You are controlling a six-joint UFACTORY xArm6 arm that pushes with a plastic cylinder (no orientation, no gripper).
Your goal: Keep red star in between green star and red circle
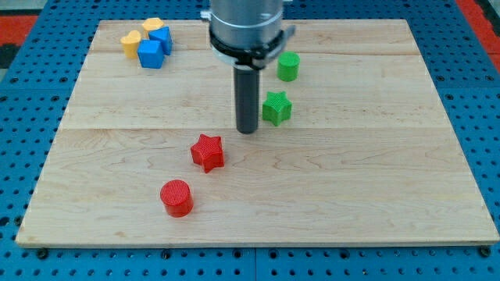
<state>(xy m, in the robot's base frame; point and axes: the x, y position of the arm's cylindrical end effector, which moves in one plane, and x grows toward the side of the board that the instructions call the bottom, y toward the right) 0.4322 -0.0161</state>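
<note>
The rod's bare tip [248, 130], holding nothing since it has no jaws, stands just left of the green star [276, 108], while the red star [208, 151] lies down-left of it, roughly between that star and the red circle [176, 197].

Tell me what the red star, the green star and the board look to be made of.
Red star: likely matte plastic, possibly 3D printed; its sides show fine ridges.
Green star: same look, uniform colour, no shine, faint ribbing on the sides.
Board: pale wood, seemingly unvarnished or satin; grain lines and plank seams run across it.
My tip rests just to the view's left of the green star.
</note>
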